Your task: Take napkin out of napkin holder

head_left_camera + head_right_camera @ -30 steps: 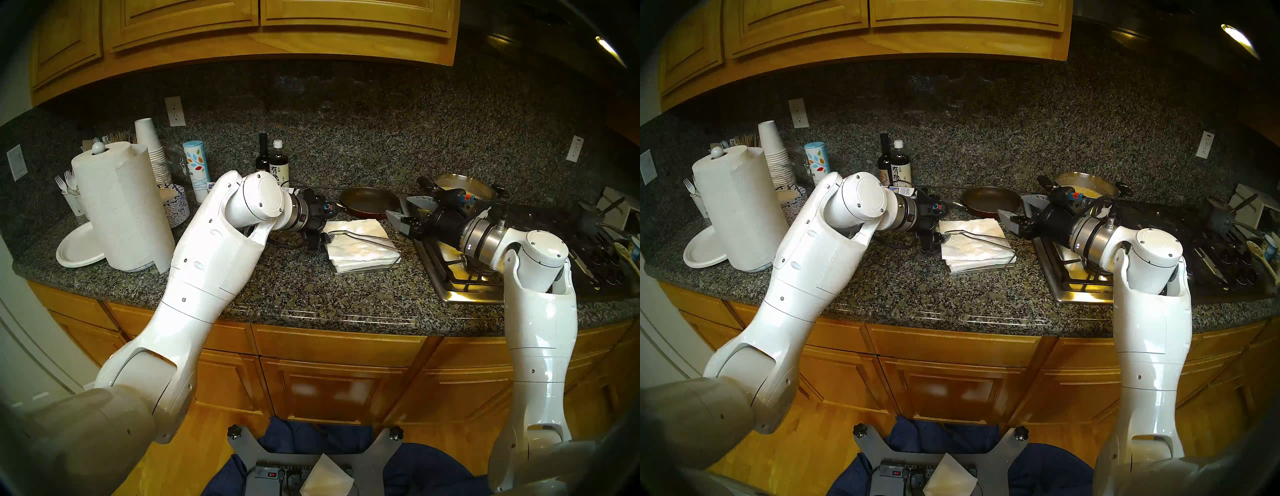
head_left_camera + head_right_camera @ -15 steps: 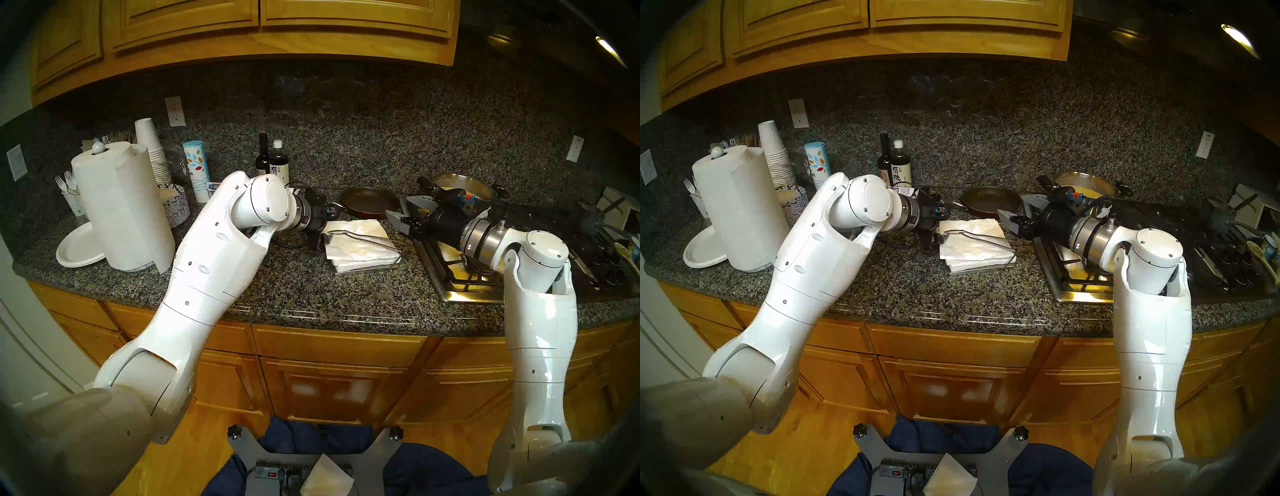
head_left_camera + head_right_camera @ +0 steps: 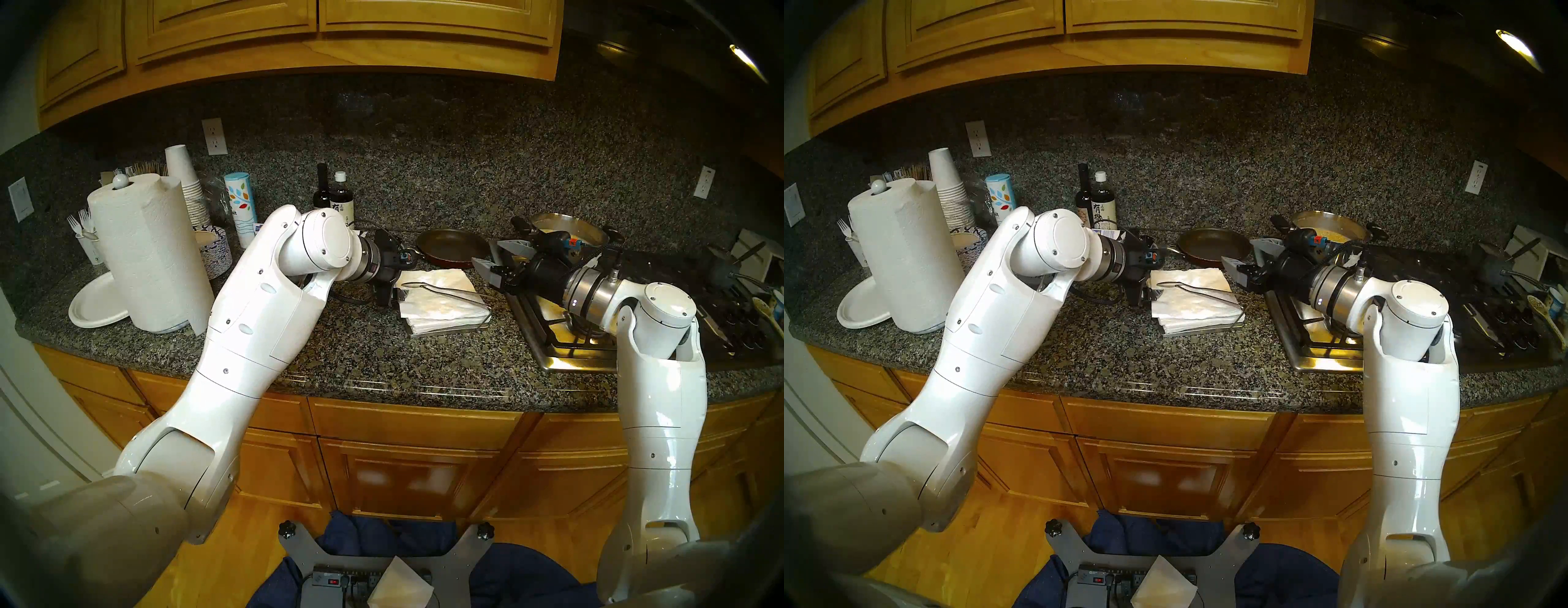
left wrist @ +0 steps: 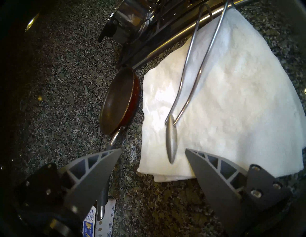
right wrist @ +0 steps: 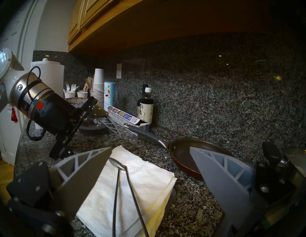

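Observation:
The napkin holder point(image 3: 454, 329) is a flat silver tray on the granite counter, carrying a stack of white napkins. The top napkin point(image 3: 443, 299) lies under the wire arm point(image 3: 456, 294), whose leaf-shaped weight point(image 4: 171, 140) rests near the stack's left edge. My left gripper point(image 4: 153, 149) is open at the stack's left edge, with one finger point(image 4: 213, 173) over the near corner and the other over bare counter. My right gripper point(image 5: 151, 148) is open and empty, raised to the right of the stack and facing it. The napkin point(image 5: 132, 182) shows between its fingers.
A dark frying pan point(image 3: 452, 246) sits just behind the holder, its handle pointing left. The stove point(image 3: 564, 339) with a steel pot point(image 3: 568, 229) is at the right. Two bottles point(image 3: 335, 195), a foil box point(image 5: 127, 117), a paper towel roll point(image 3: 148, 254) and cups stand at the left.
My left wrist has shifted slightly right, toward the stack's left edge, and risen a little. The right arm and the napkins have not moved.

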Available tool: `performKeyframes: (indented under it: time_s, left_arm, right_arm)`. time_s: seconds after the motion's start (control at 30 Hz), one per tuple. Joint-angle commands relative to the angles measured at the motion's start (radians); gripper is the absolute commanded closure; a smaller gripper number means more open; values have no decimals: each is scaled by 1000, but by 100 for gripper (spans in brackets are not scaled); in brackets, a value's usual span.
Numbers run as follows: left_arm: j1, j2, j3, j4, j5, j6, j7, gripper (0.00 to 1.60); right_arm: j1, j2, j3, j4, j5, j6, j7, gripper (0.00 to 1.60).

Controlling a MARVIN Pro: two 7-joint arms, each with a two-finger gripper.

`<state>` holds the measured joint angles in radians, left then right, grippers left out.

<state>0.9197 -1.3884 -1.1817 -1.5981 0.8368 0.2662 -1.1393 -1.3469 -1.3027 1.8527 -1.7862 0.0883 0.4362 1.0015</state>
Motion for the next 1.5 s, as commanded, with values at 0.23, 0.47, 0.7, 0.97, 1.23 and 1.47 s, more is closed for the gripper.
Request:
performKeyframes:
  time_s: [0.23,0.47,0.7,0.97,1.23,1.47]
  left_arm:
    - [-48,-18,5,2,30,-2,37,16]
    - [-47,-26,6,16,41,-5,43,16]
    - [-56,-35,4,24,51,-9,50,16]
    - [-56,-46,2,31,66,-13,65,15]
    - [-59,-59,0,41,73,-19,76,16]
    - [-59,-71,-7,37,69,-26,78,16]
  right_arm:
    - [18,-3,9,-32,10,0,-1,0]
    - [15,-4,13,-33,10,0,0,0]
    - [15,-4,15,-32,12,-2,1,0]
    - [17,-4,13,-32,12,-1,2,0]
    - [19,-4,12,-31,11,1,0,0]
    - [19,-5,13,-28,11,1,-1,0]
